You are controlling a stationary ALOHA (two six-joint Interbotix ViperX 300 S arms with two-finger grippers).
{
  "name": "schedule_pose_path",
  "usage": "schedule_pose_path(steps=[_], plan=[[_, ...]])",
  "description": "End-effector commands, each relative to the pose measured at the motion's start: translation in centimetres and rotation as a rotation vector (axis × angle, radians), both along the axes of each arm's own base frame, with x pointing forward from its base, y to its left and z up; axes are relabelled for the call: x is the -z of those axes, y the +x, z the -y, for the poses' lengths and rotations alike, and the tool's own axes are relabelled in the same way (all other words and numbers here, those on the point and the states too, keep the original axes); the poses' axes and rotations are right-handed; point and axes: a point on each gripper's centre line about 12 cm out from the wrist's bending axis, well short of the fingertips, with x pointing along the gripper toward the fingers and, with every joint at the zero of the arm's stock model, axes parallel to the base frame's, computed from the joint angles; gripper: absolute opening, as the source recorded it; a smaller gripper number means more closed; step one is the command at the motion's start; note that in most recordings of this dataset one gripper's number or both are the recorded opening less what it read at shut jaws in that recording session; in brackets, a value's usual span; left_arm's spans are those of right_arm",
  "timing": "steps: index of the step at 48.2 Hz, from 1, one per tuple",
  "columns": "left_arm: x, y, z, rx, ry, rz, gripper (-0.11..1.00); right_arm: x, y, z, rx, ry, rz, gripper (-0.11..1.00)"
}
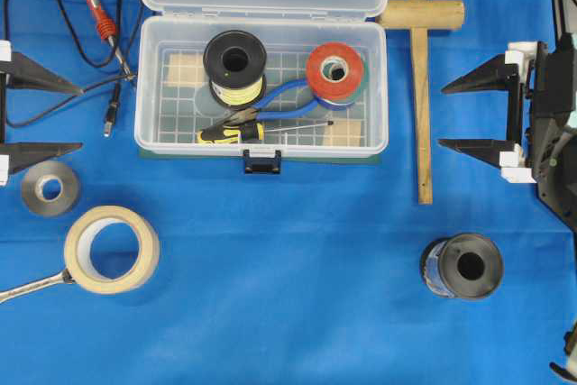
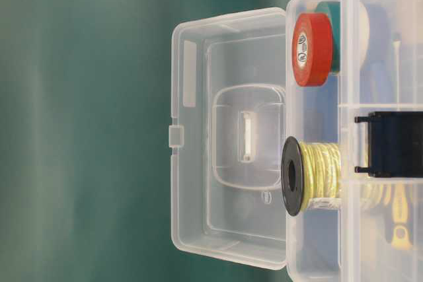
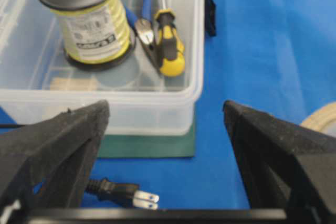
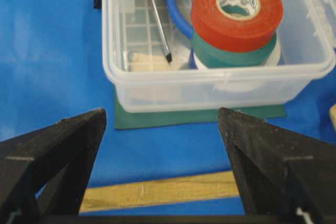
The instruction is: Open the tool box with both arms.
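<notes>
Showing under the tool box (image 3: 131, 109), a green mat (image 3: 149, 145), perhaps.

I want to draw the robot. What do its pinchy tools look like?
Each tool has two black, pointed, triangle-shaped fingers with a rough matte surface. The left tool and right tool both have small white plastic blocks where the fingers join. The right arm's body is black and boxy.
</notes>
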Motion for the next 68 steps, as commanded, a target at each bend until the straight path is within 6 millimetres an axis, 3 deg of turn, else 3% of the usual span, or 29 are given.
schedule_pose_path(steps=[1, 19, 68], plan=[[-0.4, 0.2, 0.3, 0.015, -0.003, 0.017, 0.86, 0.0, 0.2, 0.0, 0.015, 0.025, 0.033, 0.85], [-0.3, 0.0, 0.7, 0.036, -0.009, 0.033, 0.85, 3.4, -1.7, -0.4, 0.046, 0.084, 0.102, 0.85], [-0.3, -0.1, 0.7, 0.036, -0.008, 0.047, 0.85, 2.6, -1.8, -0.6, 0.035, 0.081, 0.12, 0.85]])
